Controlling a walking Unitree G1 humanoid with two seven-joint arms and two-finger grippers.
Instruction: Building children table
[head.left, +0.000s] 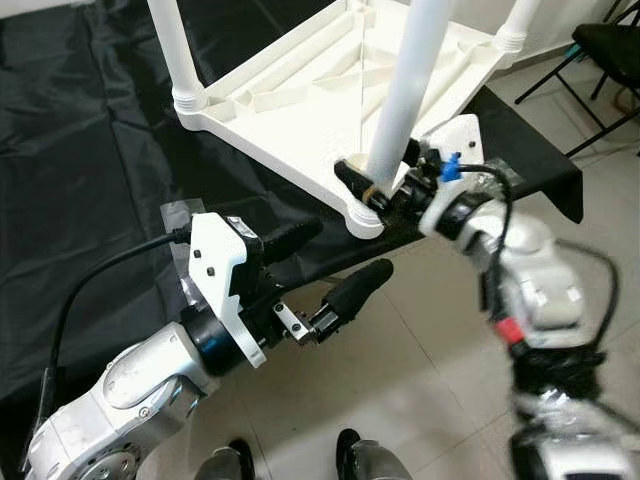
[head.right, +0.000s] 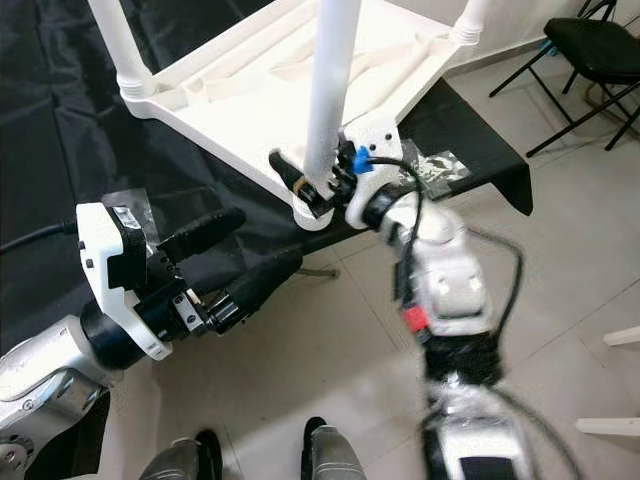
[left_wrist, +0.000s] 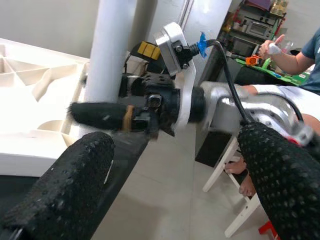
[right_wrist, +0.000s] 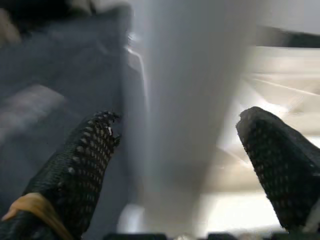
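I am working on the white children's table (head.left: 300, 110), which is lying upside down on the black-draped desk (head.left: 80, 150), its near corner hanging right at the desk's front edge. The leg (head.left: 408, 90) I care about is standing in that near corner's socket, and my right gripper (head.left: 375, 185) is straddling its base: one finger on each side, with a gap showing in the right wrist view between the leg and each of the fingertips (right_wrist: 92, 150), so I am judging it as spread around the leg and not yet clamping.

To do this step well, I am thinking the fingers should close low on the leg, squarely across it, and any push or twist should run along the leg's own axis so the socket seats evenly and the tabletop does not slide off the front edge. My left gripper (head.left: 325, 270) is hovering open and empty just off the desk's front edge, below that corner; I am judging it well placed to steady the rim if the top starts to shift.

Two more legs (head.left: 178, 50) are already standing at the far corners. The desk's black cover is wrinkled. Beyond it I am seeing pale floor tiles (head.left: 440, 340), a black folding chair (head.left: 610, 50) towards the right, and a seated person (left_wrist: 300, 55) in the left wrist view.
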